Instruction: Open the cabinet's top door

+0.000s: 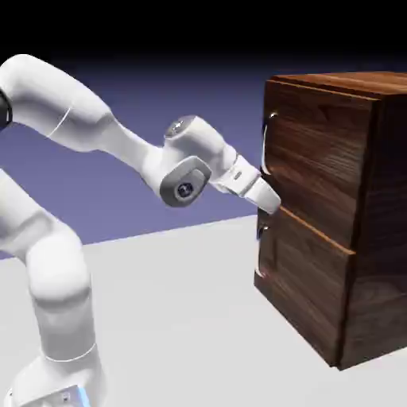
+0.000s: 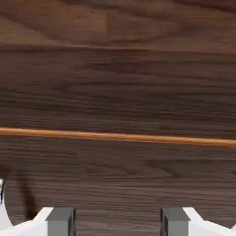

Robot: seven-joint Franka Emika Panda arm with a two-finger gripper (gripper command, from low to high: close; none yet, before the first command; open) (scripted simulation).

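Observation:
The dark walnut cabinet stands at the exterior view's right. Its top door looks shut, with a curved silver handle at its left edge. My gripper is right at the cabinet's front, just below that handle and level with the seam between the two panels. In the hand view wood grain fills the picture, crossed by an orange seam line. The gripper is open, its grey fingertips wide apart with only wood showing between them.
The lower panel has its own small handle just under my hand. A pale sliver shows at the hand view's left edge; I cannot tell what it is. The grey table runs from the robot's base to the cabinet.

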